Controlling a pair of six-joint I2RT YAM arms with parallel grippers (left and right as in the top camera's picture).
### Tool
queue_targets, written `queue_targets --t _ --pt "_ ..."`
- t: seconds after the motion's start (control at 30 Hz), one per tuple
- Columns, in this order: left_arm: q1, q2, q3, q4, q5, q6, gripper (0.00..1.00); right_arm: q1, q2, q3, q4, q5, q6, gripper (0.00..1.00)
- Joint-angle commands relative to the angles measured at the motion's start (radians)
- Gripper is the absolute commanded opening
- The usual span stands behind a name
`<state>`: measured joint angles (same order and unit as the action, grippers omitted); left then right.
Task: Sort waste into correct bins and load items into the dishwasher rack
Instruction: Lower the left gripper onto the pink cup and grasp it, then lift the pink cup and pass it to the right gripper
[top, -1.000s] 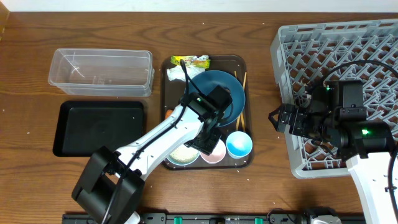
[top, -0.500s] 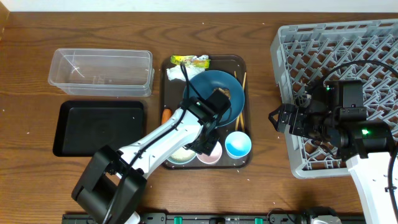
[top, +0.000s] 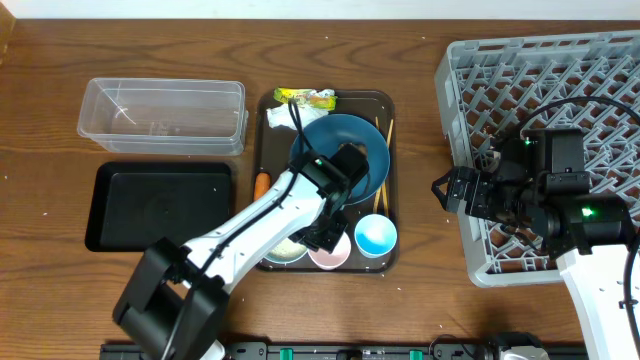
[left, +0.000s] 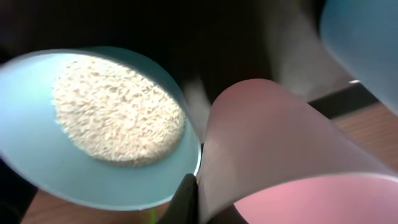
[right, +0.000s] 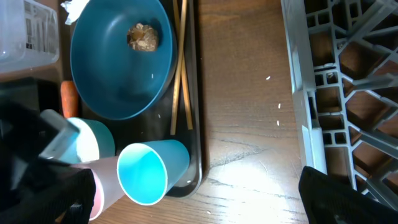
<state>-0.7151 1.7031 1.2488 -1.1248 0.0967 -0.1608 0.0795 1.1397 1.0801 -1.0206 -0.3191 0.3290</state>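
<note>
The left gripper (top: 328, 232) is closed on the pink cup (top: 330, 254), down at the front of the brown tray (top: 378, 104). The overhead view hides the fingers under the arm. The left wrist view shows one dark finger (left: 189, 200) pressed against the cup's outer wall, with the cup tipped; the other finger's tip shows inside the rim. The same close view shows the bowl (left: 37, 168) just beside the cup, and the rice (left: 118, 112) lying in it, which barely shows from above.

The right gripper (top: 443, 188) hangs wide open above the table (top: 420, 60), between the tray and the left edge of the rack (top: 560, 80), holding nothing. Its camera looks down on the blue plate (right: 118, 74) and picks out the brown lump (right: 143, 36) on it, which the left arm partly covers in the overhead view. It also shows the chopsticks (right: 180, 81) lying along the plate's right side, the blue cup (right: 144, 172) upright near the tray's front right corner, and the carrot (right: 68, 93) at the tray's left edge.

The overhead view takes in the wrapper (top: 310, 98) and the napkin (top: 283, 118) at the back of the tray. To the left sit the clear tub (top: 162, 115) and, in front of it, the black tray (top: 160, 205).
</note>
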Motion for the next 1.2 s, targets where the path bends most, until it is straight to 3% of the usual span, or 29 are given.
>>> queue_targets --t 0.0,0.1,0.2,0.33,0.5,0.73,0.93,1.17 --pt "0.01 -0.083 0.054 -0.026 -0.018 -0.025 0.06 -0.006 -0.003 0.016 0.003 -0.002 -0.012 0.99" --pt "0.04 -0.152 0.08 -0.045 -0.007 -0.048 0.06 -0.006 -0.003 0.016 0.008 -0.002 -0.012 0.99" --pt "0.137 -0.238 0.117 -0.021 0.136 -0.047 0.06 -0.006 -0.003 0.016 0.013 -0.003 -0.012 0.99" --pt "0.317 -0.33 0.129 0.122 0.432 -0.047 0.06 -0.006 -0.005 0.016 0.039 -0.04 -0.014 0.96" --pt "0.51 -0.35 0.129 0.308 0.856 -0.073 0.06 -0.006 -0.038 0.016 0.205 -0.404 -0.126 0.91" --pt "0.567 -0.306 0.129 0.504 1.26 -0.187 0.06 -0.002 -0.068 0.016 0.578 -0.854 -0.04 0.79" --pt "0.539 -0.298 0.129 0.601 1.404 -0.251 0.06 0.052 -0.068 0.016 0.842 -0.969 0.075 0.79" --pt "0.501 -0.298 0.129 0.615 1.456 -0.268 0.06 0.138 -0.068 0.016 0.909 -0.972 0.082 0.81"
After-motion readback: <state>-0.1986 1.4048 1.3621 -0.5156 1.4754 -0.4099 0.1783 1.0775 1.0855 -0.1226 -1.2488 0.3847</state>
